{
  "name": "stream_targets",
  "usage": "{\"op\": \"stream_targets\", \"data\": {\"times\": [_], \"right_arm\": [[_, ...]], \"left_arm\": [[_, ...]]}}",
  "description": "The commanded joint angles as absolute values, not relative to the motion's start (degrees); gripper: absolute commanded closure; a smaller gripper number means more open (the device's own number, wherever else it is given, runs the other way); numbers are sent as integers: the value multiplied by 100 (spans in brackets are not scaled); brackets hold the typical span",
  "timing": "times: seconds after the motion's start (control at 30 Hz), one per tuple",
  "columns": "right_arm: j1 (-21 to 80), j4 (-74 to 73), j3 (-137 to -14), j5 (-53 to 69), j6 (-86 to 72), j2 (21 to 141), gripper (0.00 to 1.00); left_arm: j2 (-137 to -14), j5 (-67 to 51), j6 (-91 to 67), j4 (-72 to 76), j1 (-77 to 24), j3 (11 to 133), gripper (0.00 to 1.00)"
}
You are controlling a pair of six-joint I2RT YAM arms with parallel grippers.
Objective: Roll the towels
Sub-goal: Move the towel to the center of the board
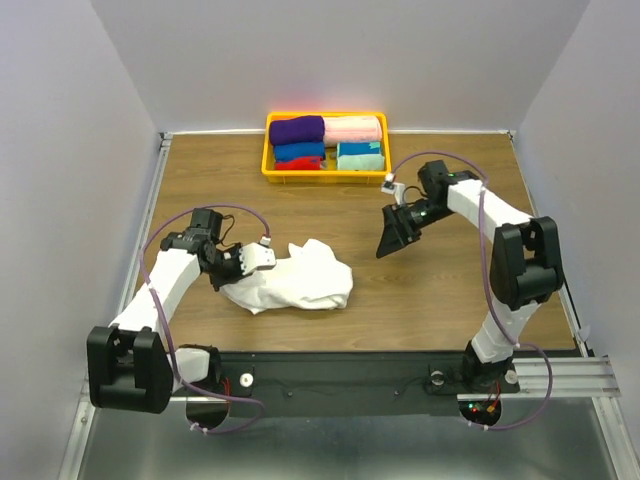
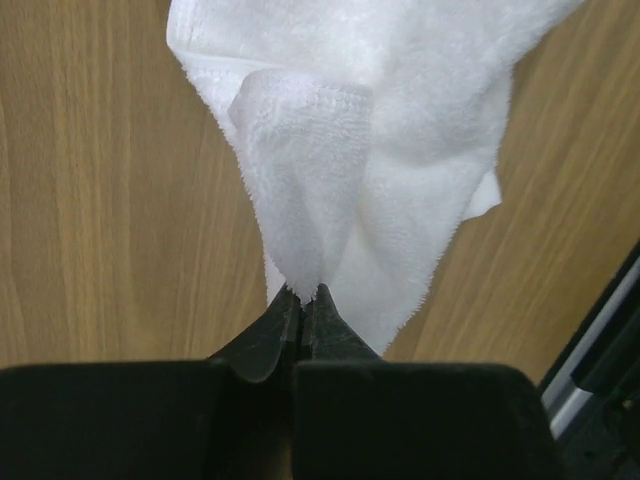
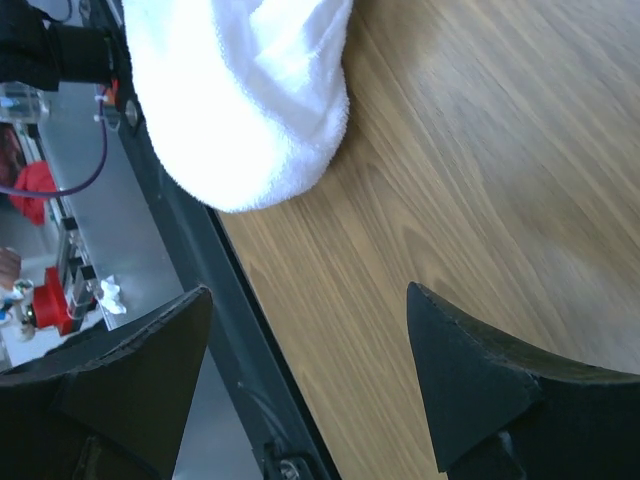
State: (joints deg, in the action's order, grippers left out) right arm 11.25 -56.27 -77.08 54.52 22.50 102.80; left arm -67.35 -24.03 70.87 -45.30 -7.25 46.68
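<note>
The left gripper has its two black jaws pressed tight together. They pinch a corner of the white towel. In the left wrist view the cloth bunches into a thin point where the jaws bite it. Then it spreads out wide, with soft folds. One hemmed edge curls over near the top.

The white towel is fluffy and plain. It is not rolled. It lies in a crumpled heap on the wooden table, near the front and a bit left of the middle. Its left end reaches the left gripper. Its right end is a thick, rounded fold.

The right gripper has its jaws spread wide apart. Only the wood of the table shows between them. It holds nothing and touches nothing. In the right wrist view the round end of the white towel is ahead of the jaws, well apart from them. In the top view the right gripper is to the right of the towel, with bare table between the two.

The purple towel is a neat, fat roll. It sits in the back left corner of the yellow basket at the far side of the table. The pink roll lies just beside it. The blue roll and the red roll sit in front of it. The teal roll sits in front of the pink one.
</note>
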Motion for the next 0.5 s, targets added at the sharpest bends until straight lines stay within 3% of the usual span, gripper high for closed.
{"op": "stream_targets", "data": {"times": [0.0, 0.23, 0.47], "right_arm": [[1537, -5002, -7796, 5239, 1846, 10423, 14], [2126, -4606, -8007, 5115, 1503, 10836, 7], [2408, -4491, -8253, 5212, 1380, 11144, 8]], "left_arm": [[-7003, -2056, 7357, -3666, -502, 4430, 89], [-7409, -2847, 7225, -4315, -184, 5088, 49], [-7883, -3436, 6952, -4350, -202, 5493, 45]]}}
